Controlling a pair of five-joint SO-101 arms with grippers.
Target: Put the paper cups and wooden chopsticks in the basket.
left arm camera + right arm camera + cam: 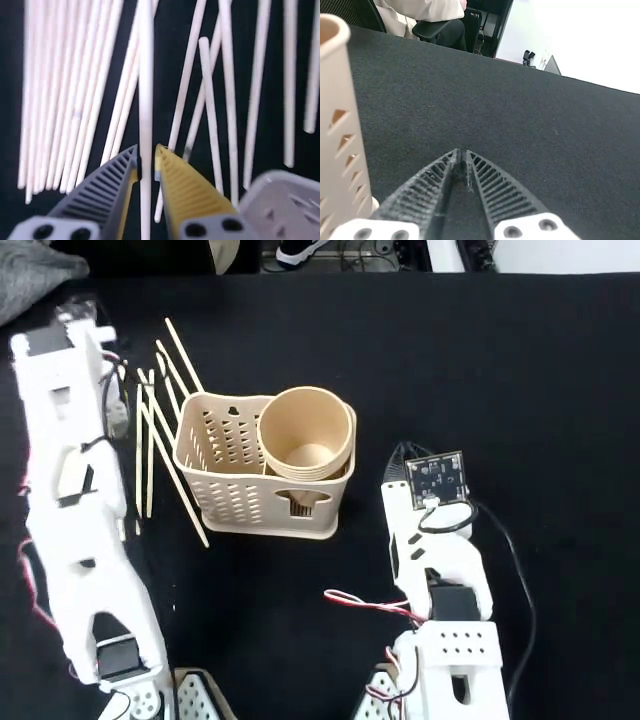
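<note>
Slippage threatens the chopstick (145, 75) pinched between the fingertips of the left gripper (146, 162), since that narrow grip could let it swing into loose chopsticks (210, 100) either side or the basket (285, 200) beside one finger, while the right gripper (462, 160) sits clenched on nothing.

Beige basket (240, 475) w/ slot-hole pattern; tan paper cups (306, 430) at its 3 o'clock; pale chopsticks (150, 440); black cloth (520, 370) (left gripper (146, 161): grey + yellow).
</note>
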